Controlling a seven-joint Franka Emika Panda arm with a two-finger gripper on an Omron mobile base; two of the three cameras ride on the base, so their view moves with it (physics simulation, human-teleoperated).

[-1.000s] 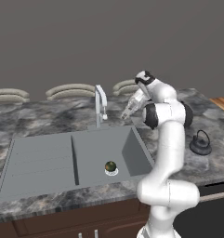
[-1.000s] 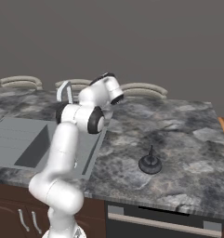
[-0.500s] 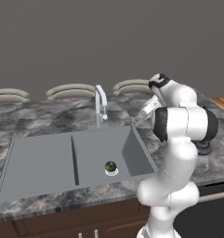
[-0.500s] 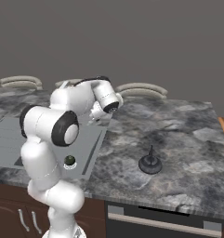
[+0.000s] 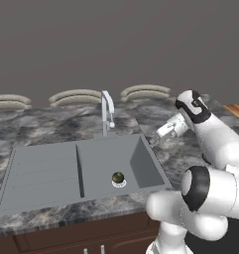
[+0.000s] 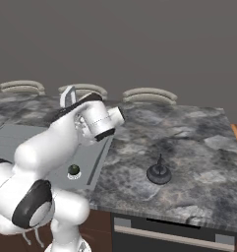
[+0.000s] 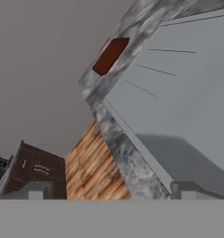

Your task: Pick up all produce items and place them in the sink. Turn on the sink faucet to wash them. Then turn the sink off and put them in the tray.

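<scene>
Gripper [image 5: 153, 140] open, empty, hanging above counter just right of sink [image 5: 46, 171]. Produce item [image 5: 118, 177] sits on basin drain. Faucet [image 5: 107, 112] behind basin, no water visible; likely wash step in hand, so next move probably reach for faucet. Tray [image 7: 110, 55] on far counter end beyond drainboard. Dark marbled stone counter [image 6: 179, 142], black kettle [image 6: 159, 172] well right; grey wall behind.

sink [image 6: 21, 142]: robot arm hides much of basin | kettle [image 6: 160, 172]: too small for detail | sink [image 7: 187, 93]: right edge cuts it
</scene>
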